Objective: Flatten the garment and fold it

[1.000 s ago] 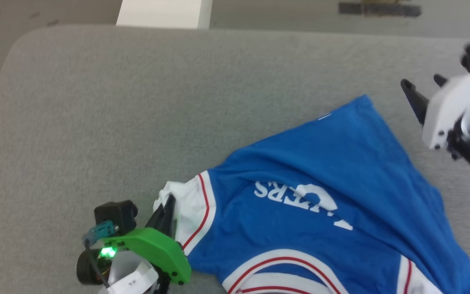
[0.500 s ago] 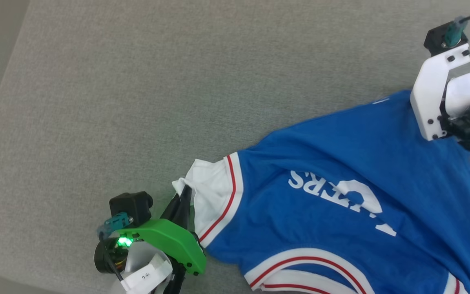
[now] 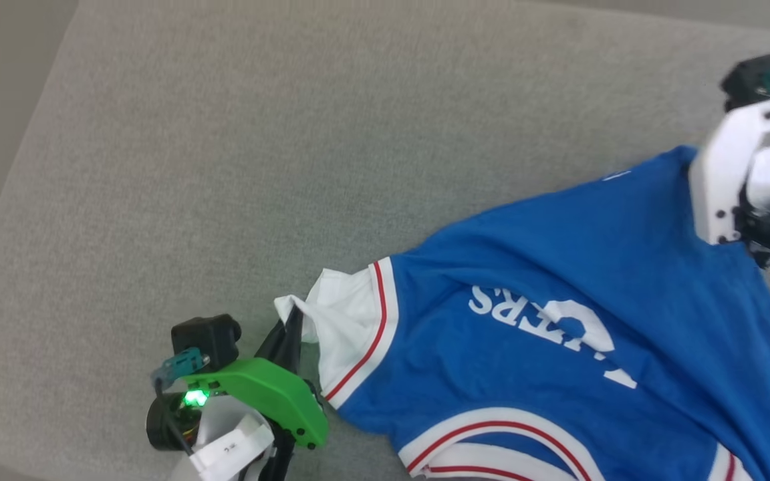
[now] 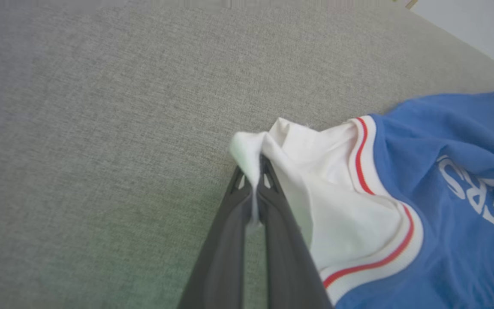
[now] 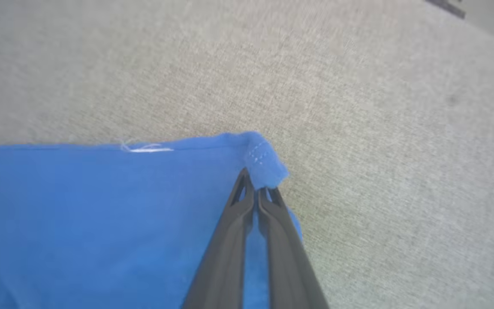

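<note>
A bright blue shirt (image 3: 559, 267) lies spread over the near right part of a grey cloth-covered table (image 3: 224, 167). Its white block lettering (image 3: 545, 327) faces up and reads upside down from the robot's side. Its near edge and right side run out of the head view.

The left tool (image 3: 290, 329) sits low at the near left. Its wrist carries a green mount (image 3: 265, 394) with a small lit green lamp. The two dark fingers reach away from the robot and lean slightly right. In the left wrist view they are pressed together, with a bunched fold of the shirt's white sleeve (image 4: 311, 171) pinched between their tips. The sleeve's red-and-white trim (image 4: 371, 171) curves just right of the grip, and blue cloth begins beyond it.

The right arm enters from the right edge of the head view. A white bracket (image 3: 732, 174) on its wrist stands over the shirt's far right corner and hides the fingers there. In the right wrist view, the right tool (image 5: 256, 183) is closed tight on that blue corner (image 5: 264, 165). A small flap of cloth with white stitching pokes up past the fingertips. Blue cloth spreads left of the fingers and bare table lies to the right and beyond.

The shirt's far edge slopes from the sleeve up to the gripped corner.
</note>
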